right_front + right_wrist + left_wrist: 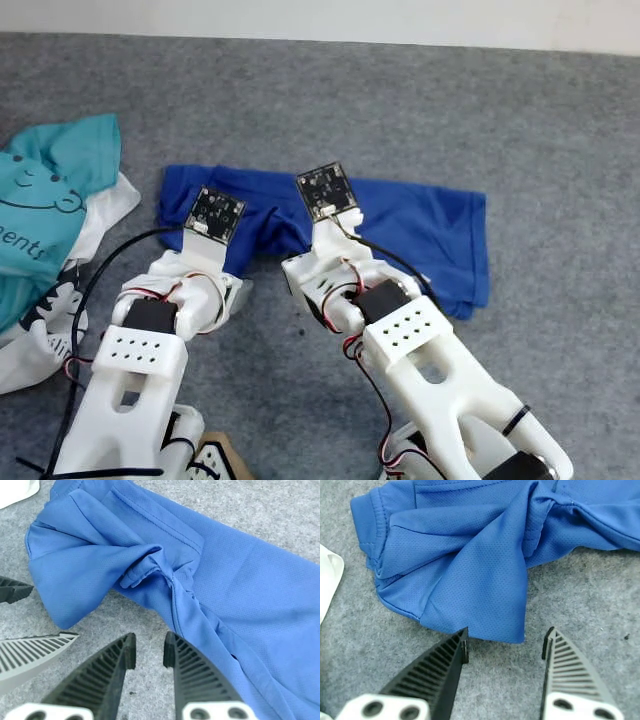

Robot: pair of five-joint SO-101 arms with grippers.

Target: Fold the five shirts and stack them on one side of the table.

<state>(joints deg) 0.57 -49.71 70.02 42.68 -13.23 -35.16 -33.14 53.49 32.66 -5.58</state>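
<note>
**Q:** What lies around the two arms on the grey worktop (560, 120)?

**A:** In the high view, a blue shirt (420, 235) lies across the centre, spread flat toward 3 o'clock and bunched into folds toward 9 o'clock. Both wrists hang over its near edge and hide part of the bunched cloth. At the 9 o'clock edge, a small gap away from the blue one, lies a crumpled teal shirt (50, 190). It rests on a white shirt (35, 345) that runs on toward 8 o'clock.

**Q:** How does each gripper stand?

**A:** The left gripper (507, 639) is part open and holds nothing. Its fingertips sit at the hem of a loose flap of the blue shirt (480, 575) — whether they touch it cannot be told. The right gripper (149, 642) is open only a narrow slit, with bare worktop between its jaws. It grips nothing; one fingertip lies just beside a twisted ridge of the blue shirt (235, 595). The two grippers are near each other, side by side.
</note>
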